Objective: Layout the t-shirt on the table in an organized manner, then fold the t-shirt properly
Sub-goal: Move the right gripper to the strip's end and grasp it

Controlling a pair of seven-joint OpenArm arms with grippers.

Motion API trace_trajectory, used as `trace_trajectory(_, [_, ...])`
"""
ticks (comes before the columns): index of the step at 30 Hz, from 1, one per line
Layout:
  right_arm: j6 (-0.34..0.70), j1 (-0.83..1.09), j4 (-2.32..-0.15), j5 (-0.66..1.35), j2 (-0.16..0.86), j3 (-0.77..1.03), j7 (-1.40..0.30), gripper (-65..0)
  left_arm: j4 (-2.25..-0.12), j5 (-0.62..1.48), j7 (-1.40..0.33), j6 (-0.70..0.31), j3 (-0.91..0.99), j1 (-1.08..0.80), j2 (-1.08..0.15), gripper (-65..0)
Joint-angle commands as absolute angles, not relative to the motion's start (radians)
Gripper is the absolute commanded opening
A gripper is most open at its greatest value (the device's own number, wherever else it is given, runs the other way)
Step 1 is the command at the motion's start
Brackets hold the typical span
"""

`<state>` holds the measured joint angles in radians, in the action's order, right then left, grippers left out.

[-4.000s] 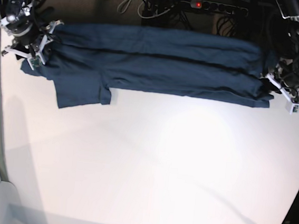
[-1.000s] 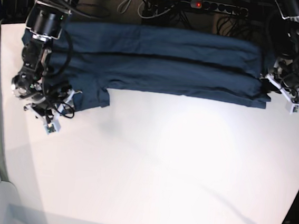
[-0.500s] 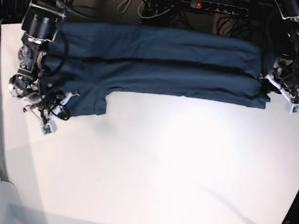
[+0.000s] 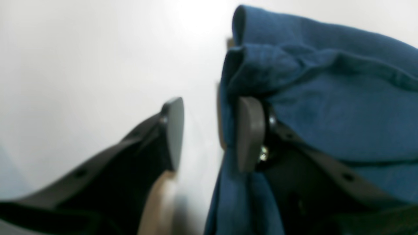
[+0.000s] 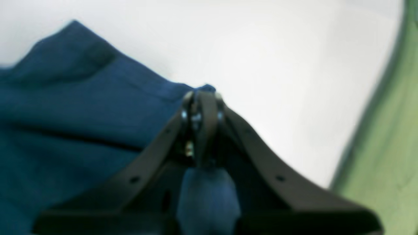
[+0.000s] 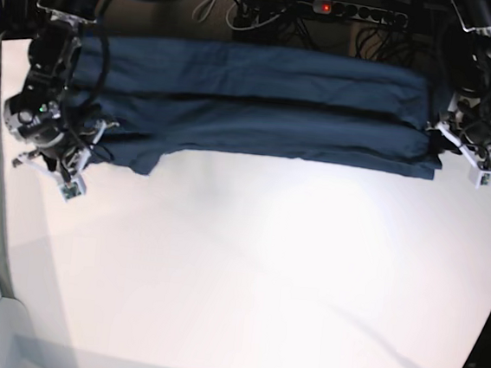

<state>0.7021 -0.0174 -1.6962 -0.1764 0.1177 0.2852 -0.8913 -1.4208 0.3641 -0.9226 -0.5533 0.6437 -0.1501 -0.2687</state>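
The shirt lies along the far edge of the table, folded lengthwise into a long narrow band whose long axis runs side to side across the base view, one end by each arm. Three stacked layers show as parallel creases running the whole length. A sleeve sticks out from the band toward the near side at the base view's left end. The right gripper sits at that end with its jaws pressed together on a corner of the sleeve hem; in its wrist view a tip of blue cloth pokes out just above the closed tips and more cloth bunches below them. The left gripper is at the other end of the band, jaws standing apart: one finger is over bare table, the other is against the rolled cloth edge, with folds draped over it, and nothing is pinched between them. Compared with a second ago, the right arm has drawn back toward the base view's left edge and the sleeve has gone with it, so the flap that reached well out over the table now looks shorter and narrower, tucked closer to the band. Four seconds ago that gripper was up at the band's far corner. The left arm has not visibly shifted.
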Motion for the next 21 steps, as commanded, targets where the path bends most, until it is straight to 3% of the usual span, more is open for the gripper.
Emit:
trace_trajectory(1, [0.698, -0.018, -1.761, -0.16, 0.124, 0.277, -0.889, -65.0, -1.432, 0.367, -0.912, -0.553, 0.647, -0.14, -0.286, -39.0])
trace_trajectory(9, [0.698, 0.124, -2.002, -0.16, 0.122, 0.274, -1.007, -65.0, -1.432, 0.367, -0.912, -0.553, 0.647, -0.14, -0.286, -38.9])
trace_trajectory(21, [0.698, 0.237, -2.008, -0.162, 0.12, 0.278, -1.018, -65.0, -1.432, 0.367, -0.912, -0.553, 0.645, -0.122, -0.286, -38.8])
